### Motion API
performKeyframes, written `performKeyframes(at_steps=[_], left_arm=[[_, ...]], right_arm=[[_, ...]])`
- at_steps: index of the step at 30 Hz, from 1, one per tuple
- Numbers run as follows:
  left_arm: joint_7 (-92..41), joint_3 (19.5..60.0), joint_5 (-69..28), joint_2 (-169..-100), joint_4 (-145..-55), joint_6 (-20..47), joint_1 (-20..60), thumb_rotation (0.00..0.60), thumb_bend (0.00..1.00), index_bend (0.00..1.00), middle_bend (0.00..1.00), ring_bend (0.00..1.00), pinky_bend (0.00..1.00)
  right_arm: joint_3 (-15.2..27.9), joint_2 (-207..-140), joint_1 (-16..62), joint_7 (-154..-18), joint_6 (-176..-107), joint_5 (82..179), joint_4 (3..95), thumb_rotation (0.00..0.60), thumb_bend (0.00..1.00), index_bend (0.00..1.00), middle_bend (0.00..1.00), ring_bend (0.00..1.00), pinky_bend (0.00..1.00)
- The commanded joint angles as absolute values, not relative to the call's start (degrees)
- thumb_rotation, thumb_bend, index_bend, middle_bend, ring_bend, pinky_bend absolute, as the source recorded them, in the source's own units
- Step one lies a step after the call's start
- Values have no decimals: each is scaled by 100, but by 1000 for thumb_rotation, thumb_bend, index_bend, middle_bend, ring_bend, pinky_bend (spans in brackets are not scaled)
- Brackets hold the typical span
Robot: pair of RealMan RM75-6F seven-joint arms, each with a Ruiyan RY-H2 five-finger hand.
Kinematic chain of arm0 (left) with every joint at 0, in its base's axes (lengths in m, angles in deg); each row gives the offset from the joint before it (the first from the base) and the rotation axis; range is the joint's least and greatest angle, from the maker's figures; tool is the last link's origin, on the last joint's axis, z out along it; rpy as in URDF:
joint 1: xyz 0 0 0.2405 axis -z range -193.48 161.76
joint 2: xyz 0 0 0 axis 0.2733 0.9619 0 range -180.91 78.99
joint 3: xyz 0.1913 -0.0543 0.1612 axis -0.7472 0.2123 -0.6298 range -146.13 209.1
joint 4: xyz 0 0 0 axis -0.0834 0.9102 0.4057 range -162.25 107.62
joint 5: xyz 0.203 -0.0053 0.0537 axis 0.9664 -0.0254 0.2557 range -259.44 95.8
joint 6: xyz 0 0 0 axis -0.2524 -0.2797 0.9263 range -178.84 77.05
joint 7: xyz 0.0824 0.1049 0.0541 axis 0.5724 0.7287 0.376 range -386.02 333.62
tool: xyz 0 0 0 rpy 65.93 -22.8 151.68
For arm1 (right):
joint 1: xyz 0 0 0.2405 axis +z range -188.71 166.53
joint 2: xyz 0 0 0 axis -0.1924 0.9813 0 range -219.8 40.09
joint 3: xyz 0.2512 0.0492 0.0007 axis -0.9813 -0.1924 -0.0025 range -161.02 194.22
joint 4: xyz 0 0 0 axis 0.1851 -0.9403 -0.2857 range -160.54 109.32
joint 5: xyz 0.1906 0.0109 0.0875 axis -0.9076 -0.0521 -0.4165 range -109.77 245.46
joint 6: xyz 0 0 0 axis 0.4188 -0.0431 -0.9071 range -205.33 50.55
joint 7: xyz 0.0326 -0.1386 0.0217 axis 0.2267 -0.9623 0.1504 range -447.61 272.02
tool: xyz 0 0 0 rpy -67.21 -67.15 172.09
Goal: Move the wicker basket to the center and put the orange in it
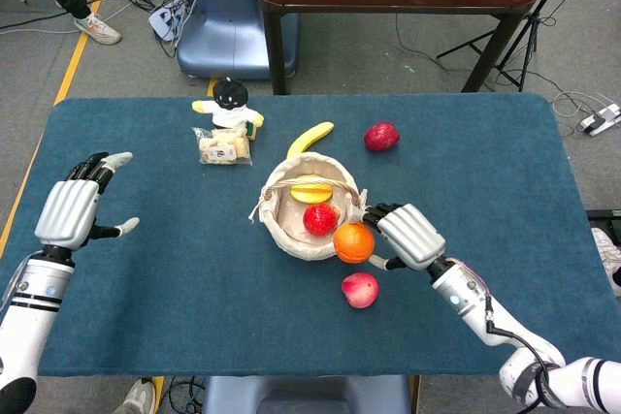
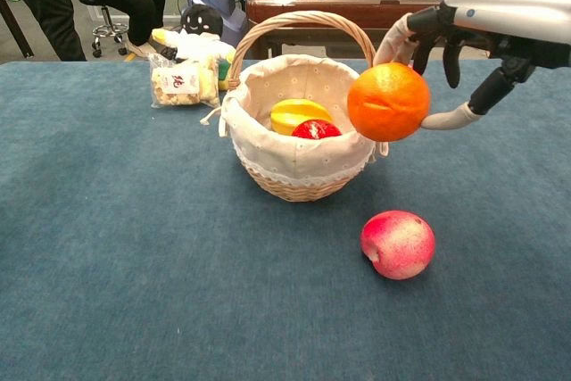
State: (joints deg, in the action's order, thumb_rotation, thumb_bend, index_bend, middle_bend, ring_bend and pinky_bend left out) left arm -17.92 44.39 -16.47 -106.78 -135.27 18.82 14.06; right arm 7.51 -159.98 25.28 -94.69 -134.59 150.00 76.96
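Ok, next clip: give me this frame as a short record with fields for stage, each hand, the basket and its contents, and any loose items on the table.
stage: orange lifted off the table, at the basket's right rim, not yet inside
right hand: right hand holds the orange
left hand: left hand raised at the table's left side, fingers apart, holding nothing
basket: wicker basket near the table centre, upright, cloth-lined
contents: yellow fruit and red fruit
loose items: peach, banana, dark red fruit, snack bag, doll

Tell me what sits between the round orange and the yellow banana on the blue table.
The lined wicker basket, holding a red fruit and a yellow piece, as the head view shows.
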Motion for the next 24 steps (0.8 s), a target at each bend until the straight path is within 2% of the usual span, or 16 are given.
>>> performKeyframes(at_steps=[1, 3, 7, 10, 18, 24], left_arm=[[-1798, 4450, -1644, -10663, -13530, 1882, 1396, 600, 183, 153, 172, 100, 141], [-1793, 4458, -1644, -10645, -13533, 1889, 1381, 600, 184, 153, 172, 100, 137], [-1749, 4448, -1660, -10601, -13539, 1854, 1366, 600, 183, 153, 169, 97, 129], [-1757, 4458, -1681, -10588, -13533, 1833, 1360, 600, 183, 153, 168, 97, 129], [-1774, 4466, -1688, -10558, -13514, 1797, 1334, 600, 183, 153, 167, 97, 129], [-1844, 4475, -1681, -10525, -13464, 1813, 1285, 600, 183, 153, 166, 97, 129]], right_arm=[[657, -16201, 2633, -9626, -13483, 14894, 7638, 600, 247, 414, 317, 314, 521], [617, -16344, 2722, -9735, -13445, 14834, 7599, 600, 247, 371, 280, 266, 514], [601, -16430, 2837, -9973, -13362, 14752, 7621, 600, 248, 259, 199, 161, 430], [592, -16449, 2920, -10080, -13265, 14658, 7633, 600, 248, 221, 175, 128, 401], [681, -16273, 2942, -10192, -13240, 14642, 7757, 600, 251, 197, 152, 94, 360], [917, -15611, 2577, -9792, -13626, 15069, 8209, 600, 253, 197, 160, 99, 360]])
